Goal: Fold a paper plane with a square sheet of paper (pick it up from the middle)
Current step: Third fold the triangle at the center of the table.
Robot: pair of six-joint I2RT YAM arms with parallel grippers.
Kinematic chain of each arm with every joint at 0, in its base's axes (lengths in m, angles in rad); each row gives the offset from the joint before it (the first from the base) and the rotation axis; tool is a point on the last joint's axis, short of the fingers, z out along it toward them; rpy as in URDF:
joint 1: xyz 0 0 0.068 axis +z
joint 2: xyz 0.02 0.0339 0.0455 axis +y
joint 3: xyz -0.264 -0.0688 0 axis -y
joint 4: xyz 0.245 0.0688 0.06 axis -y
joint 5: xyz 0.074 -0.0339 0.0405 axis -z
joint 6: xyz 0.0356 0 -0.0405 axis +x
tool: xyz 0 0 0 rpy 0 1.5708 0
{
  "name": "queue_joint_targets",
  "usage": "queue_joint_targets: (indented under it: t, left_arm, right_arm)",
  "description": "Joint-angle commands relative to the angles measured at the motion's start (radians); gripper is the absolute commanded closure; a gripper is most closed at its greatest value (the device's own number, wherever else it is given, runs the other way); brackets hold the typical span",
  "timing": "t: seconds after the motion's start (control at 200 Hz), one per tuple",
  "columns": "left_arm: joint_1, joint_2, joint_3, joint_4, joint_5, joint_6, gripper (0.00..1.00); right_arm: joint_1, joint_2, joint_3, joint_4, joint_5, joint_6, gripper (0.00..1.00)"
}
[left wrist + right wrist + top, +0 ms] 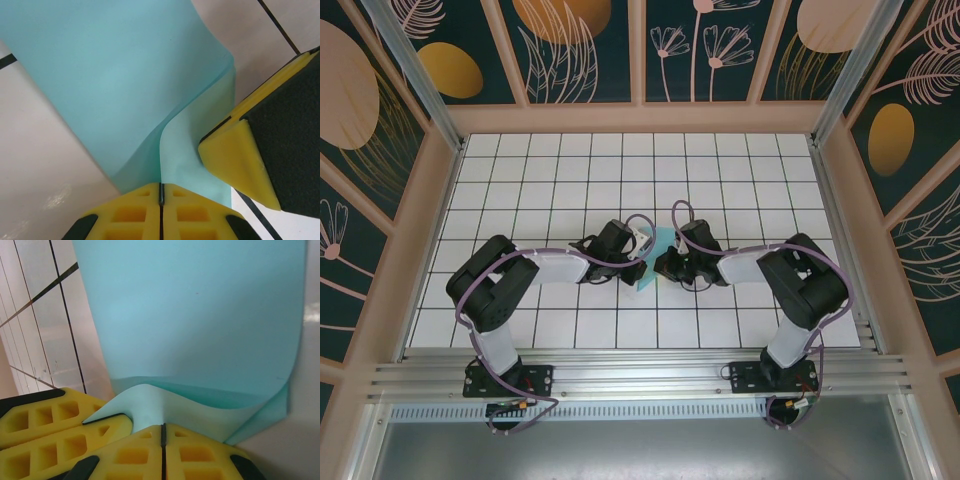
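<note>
Up close, our left gripper [161, 200] pinches the square sheet of paper [115, 75], right gripper [162, 440] pinching just beside it. Sheet bows, seemingly lifted above the middle of the tiled table [720, 170]. We'd hold tension even and align edges before creasing.

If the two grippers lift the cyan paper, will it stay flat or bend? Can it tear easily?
The square sheet of paper is probably floppy: it curves in a wave beside the left gripper. It looks thin and light, so a small pinch by the right gripper likely suffices. Pulling the grippers apart might tear it.
</note>
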Motion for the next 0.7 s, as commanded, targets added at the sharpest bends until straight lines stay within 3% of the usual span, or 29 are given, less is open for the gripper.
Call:
queue_joint_targets:
  t: [0.0, 0.13, 0.315, 0.45, 0.565, 0.696]
  left_arm:
    - [0.002, 0.017, 0.022, -0.029, -0.031, 0.008, 0.9]
    - [0.003, -0.022, 0.039, -0.047, -0.048, -0.024, 0.82]
    - [0.002, -0.134, 0.049, -0.076, -0.124, -0.158, 0.6]
    - [0.002, -0.205, 0.023, -0.047, -0.049, -0.3, 0.65]
    - [0.003, -0.236, -0.033, 0.06, 0.131, -0.443, 0.75]
    - [0.003, -0.213, -0.094, 0.194, 0.281, -0.587, 0.79]
  right_arm:
    - [0.014, 0.046, 0.005, -0.057, 0.053, -0.01, 0.91]
    - [0.014, 0.042, 0.014, -0.118, 0.085, -0.01, 0.91]
    - [0.013, 0.048, 0.019, -0.13, 0.089, -0.001, 0.92]
    - [0.015, 0.046, 0.016, -0.118, 0.09, 0.02, 0.92]
    - [0.016, 0.044, 0.016, -0.116, 0.096, 0.029, 0.92]
    - [0.016, 0.043, 0.015, -0.115, 0.099, 0.034, 0.92]
